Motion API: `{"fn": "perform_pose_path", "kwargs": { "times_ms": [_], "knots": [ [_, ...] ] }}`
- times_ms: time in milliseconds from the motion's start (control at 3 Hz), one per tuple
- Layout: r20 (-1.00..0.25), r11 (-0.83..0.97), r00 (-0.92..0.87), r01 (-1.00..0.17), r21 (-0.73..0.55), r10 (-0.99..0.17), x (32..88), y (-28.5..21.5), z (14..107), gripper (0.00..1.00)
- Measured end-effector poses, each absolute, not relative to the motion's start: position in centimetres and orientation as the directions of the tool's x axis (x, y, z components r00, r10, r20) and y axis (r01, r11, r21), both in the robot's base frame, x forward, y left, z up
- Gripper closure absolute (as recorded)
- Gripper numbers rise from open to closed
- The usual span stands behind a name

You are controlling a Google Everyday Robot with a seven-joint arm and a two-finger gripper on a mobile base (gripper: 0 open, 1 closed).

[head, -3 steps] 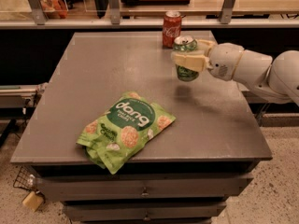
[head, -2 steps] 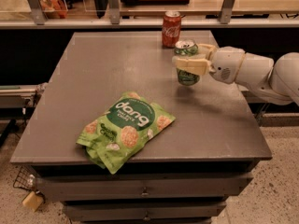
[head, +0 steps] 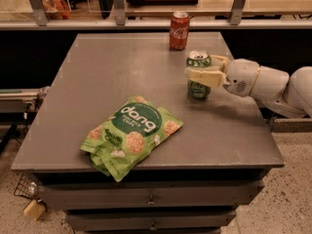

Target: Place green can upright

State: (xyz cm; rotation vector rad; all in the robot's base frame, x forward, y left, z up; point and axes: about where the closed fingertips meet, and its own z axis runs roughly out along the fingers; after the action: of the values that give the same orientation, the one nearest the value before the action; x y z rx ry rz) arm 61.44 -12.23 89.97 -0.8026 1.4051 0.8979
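Note:
The green can stands upright on the grey table, right of centre, with its silver top showing. My gripper reaches in from the right, and its pale fingers are opening around the can's upper half. The white arm extends off the right edge of the view.
A red Coca-Cola can stands upright near the table's far edge, behind the green can. A flat green "dang" snack bag lies near the front edge. Drawers sit under the tabletop. A railing and shelf run behind the table.
The gripper has lowered the green can and brought it from tilted to upright; its base now sits on the table.

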Motion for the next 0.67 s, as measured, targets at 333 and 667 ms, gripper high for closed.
{"fn": "perform_pose_path", "kwargs": {
  "times_ms": [333,667],
  "knots": [
    [-0.997,0.426,-0.005,-0.904,0.035,0.071,60.45,-12.90,89.05,0.43],
    [-0.998,0.426,-0.004,-0.904,0.033,0.071,60.42,-12.95,89.19,0.12]
  ]
}}
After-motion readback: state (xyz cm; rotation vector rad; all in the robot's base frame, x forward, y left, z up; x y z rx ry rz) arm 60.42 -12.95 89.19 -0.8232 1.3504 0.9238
